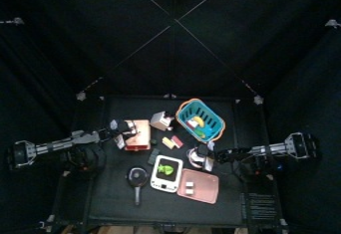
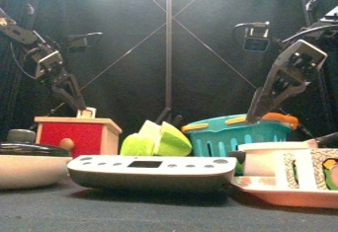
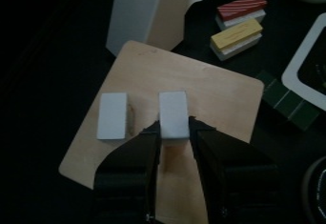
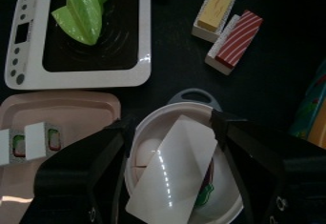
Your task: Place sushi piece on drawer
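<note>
The left jaws [image 3: 176, 132] stand partly apart, straddling the near end of one small white rectangular block [image 3: 173, 109]. Whether they press it I cannot tell. A second, matching white block [image 3: 112, 115] lies just beside it, and both rest on the flat tan wooden top of the boxy drawer [image 3: 223, 104].

Beyond the drawer's edge, two sushi pieces lie side by side on the black worktop [image 1: 120, 193]: one red-topped [image 3: 242, 7] and one yellow-topped [image 3: 237, 37]. One tall white box [image 3: 147, 13] stands near them.

The right jaws [image 4: 170, 131] are spread wide over one round white bowl [image 4: 192, 102]. Near it are one flat pink tray [image 4: 64, 109] and one white kitchen scale [image 4: 32, 32] carrying a green leafy toy [image 4: 87, 7]. One teal basket [image 1: 188, 106] stands farther back.
</note>
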`<state>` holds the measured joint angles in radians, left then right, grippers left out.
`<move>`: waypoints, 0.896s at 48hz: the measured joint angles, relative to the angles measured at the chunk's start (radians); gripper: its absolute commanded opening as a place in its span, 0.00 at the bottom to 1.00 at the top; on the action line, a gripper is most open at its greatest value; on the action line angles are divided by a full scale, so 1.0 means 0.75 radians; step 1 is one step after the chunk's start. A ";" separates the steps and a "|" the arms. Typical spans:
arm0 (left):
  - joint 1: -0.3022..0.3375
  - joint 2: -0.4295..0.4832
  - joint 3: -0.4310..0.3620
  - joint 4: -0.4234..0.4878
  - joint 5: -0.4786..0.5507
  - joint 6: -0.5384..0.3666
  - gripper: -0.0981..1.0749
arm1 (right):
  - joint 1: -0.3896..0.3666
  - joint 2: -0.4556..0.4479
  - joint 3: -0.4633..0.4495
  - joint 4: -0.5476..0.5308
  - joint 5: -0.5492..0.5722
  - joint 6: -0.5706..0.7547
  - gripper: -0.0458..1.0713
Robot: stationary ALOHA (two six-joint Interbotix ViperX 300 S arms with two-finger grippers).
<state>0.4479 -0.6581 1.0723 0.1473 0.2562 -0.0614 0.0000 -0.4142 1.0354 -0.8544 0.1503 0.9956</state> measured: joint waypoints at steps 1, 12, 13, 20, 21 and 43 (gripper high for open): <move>0.004 0.000 0.002 0.002 0.000 0.002 0.54 | 0.000 0.000 0.000 0.000 0.000 0.000 0.89; 0.006 -0.002 0.012 0.014 -0.004 0.000 0.56 | 0.002 0.002 0.000 0.000 0.000 -0.002 0.89; 0.008 -0.002 0.016 0.016 -0.006 0.002 0.56 | 0.000 0.000 0.000 0.000 0.000 -0.002 0.89; 0.008 -0.002 0.025 0.016 -0.010 0.002 0.62 | 0.000 0.000 0.000 0.000 -0.002 0.000 0.89; 0.008 -0.004 0.027 0.014 -0.010 0.002 0.63 | 0.000 0.002 0.000 0.000 0.000 -0.002 0.89; -0.008 -0.002 0.035 0.010 -0.012 0.002 0.73 | 0.000 0.004 -0.002 0.000 0.000 -0.002 0.89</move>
<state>0.4418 -0.6596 1.0983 0.1549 0.2470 -0.0598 0.0000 -0.4111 1.0339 -0.8544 0.1503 0.9940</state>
